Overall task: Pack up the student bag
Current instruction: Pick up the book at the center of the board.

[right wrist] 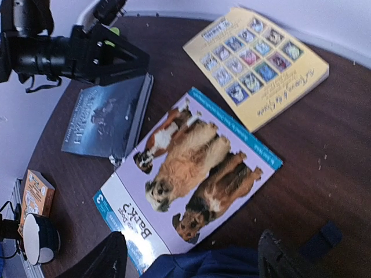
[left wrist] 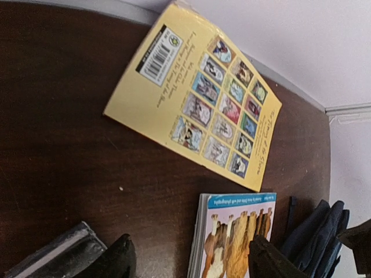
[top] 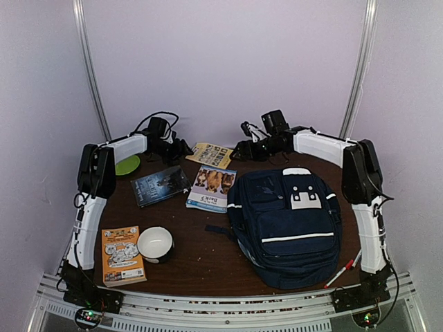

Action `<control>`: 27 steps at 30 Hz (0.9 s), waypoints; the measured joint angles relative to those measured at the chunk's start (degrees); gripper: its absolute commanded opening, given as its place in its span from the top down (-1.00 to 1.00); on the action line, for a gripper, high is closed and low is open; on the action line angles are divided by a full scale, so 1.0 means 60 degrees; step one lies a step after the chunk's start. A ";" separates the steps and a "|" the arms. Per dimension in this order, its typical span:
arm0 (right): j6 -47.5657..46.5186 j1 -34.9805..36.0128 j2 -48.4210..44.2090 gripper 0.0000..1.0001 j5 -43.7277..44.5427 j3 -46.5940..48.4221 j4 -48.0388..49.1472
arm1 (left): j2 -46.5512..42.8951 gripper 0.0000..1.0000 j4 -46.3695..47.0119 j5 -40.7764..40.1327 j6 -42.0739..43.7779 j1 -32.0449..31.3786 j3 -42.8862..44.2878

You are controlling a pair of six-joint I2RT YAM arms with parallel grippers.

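Smooth dark wood-grain counter (top: 208,259) with a faint sheen. Matt navy cloth on bag (top: 287,228), white trim. Smooth paper covers on yellow book (left wrist: 197,98), dog book (right wrist: 191,168) and dark book (right wrist: 107,116), slightly glossy. Glossy bowl (top: 154,242), ceramic by the look.

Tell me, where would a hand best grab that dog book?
Probably its near edge, the title end, coming from the table's near side. The dog book lies flat; the student bag crowds one side, the dark book another, the yellow book the far end, while that edge faces bare wood.
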 measured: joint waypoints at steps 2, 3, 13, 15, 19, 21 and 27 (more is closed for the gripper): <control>-0.0433 0.0058 -0.0051 -0.38 0.0062 -0.0346 -0.0353 | -0.0055 -0.37 -0.0324 0.0288 0.0302 -0.0026 -0.0062; -0.0561 0.0091 -0.0051 -0.36 0.0095 -0.0444 -0.0499 | -0.0069 -0.37 -0.0441 0.0382 0.0412 -0.0044 -0.0102; -0.1581 0.0601 -0.0244 -0.30 0.0237 -0.0761 -0.1173 | 0.0375 -0.41 -0.1530 0.0980 0.1359 -0.0466 0.0765; -0.1621 0.0714 -0.0244 -0.30 0.0273 -0.0758 -0.1206 | 0.0707 -0.39 -0.1577 0.1013 0.1377 -0.0597 0.1209; -0.1614 0.0845 -0.0186 -0.31 0.0339 -0.0583 -0.1366 | 0.1410 -0.35 -0.1523 0.1169 0.1188 -0.0780 0.1756; -0.1581 0.0856 -0.0149 -0.32 0.0353 -0.0503 -0.1435 | 0.1614 -0.31 -0.1333 0.1381 0.1053 -0.0827 0.1920; -0.1534 0.0856 0.0335 -0.31 0.0357 -0.0160 -0.1501 | 0.1596 0.07 -0.1107 0.1854 0.0590 -0.0903 0.1588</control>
